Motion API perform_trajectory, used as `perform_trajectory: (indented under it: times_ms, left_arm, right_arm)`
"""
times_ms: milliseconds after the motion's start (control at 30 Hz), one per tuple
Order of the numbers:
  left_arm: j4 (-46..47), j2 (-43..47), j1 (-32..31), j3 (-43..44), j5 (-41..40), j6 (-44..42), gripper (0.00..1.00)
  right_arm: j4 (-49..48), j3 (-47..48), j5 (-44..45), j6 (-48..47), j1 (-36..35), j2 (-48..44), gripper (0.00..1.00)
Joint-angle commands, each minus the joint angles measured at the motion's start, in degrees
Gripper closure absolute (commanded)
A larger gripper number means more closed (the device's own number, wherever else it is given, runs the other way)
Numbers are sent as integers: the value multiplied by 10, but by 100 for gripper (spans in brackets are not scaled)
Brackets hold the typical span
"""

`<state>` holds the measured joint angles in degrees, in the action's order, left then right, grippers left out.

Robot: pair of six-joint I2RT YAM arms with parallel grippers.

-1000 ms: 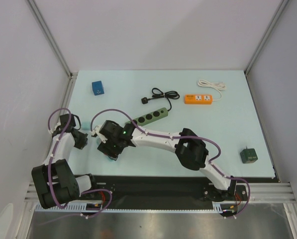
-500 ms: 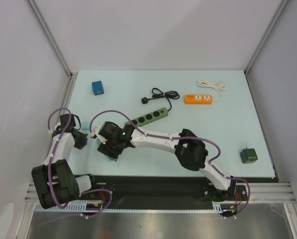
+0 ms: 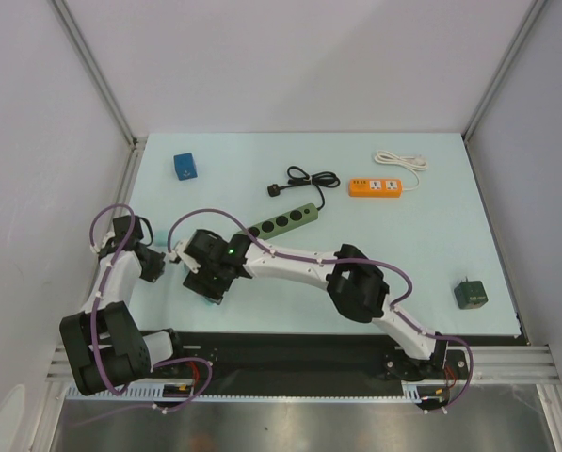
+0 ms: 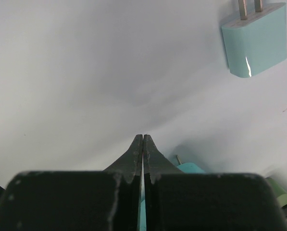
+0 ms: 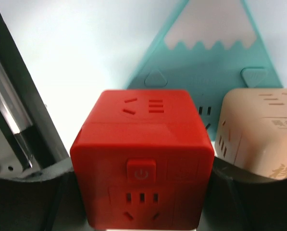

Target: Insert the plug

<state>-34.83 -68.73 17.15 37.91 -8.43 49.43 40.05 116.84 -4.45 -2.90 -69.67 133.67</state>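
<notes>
- Left hand (image 4: 143, 140): I see the fingers pressed flat together with nothing between them, low over the table (image 3: 403, 245).
- The teal plug (image 4: 256, 41) lies flat on the table, up and to the right in the left wrist view. Its two prongs point away, and it is well apart from the fingertips.
- The right hand (image 3: 207, 281) stretches across to the left side, just beside the left hand. It is clamped on the red cube (image 5: 141, 163), one finger on each side, with the cube's socket face and power button toward the camera.
- Behind the cube is a teal triangle (image 5: 210, 72) with a white mountain top, and a beige cube (image 5: 256, 130) sits just beside the red one.
- Farther back I see the green strip (image 3: 285, 221), a black plug (image 3: 277, 190) and an orange strip (image 3: 375, 186).
</notes>
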Motion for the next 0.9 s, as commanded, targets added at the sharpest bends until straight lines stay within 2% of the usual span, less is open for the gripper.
perform_trajectory:
  times_ms: [0,233,500,767,867]
  left_arm:
    - [5,6,6,9,-7,-4,100]
    - [0,1,6,18,-5,3,100]
    - [-5,11,6,23,-7,7,100]
    - [-6,18,6,18,-16,6,100]
    - [-10,21,6,21,-23,6,100]
  right_arm:
    - [46,24,-2,-15,-6,31,100]
    - [63,44,-6,1,1,49,100]
    - [100,77,37,25,2,88,100]
    - [43,15,38,53,0,83,100]
    - [44,19,44,56,-4,99,100]
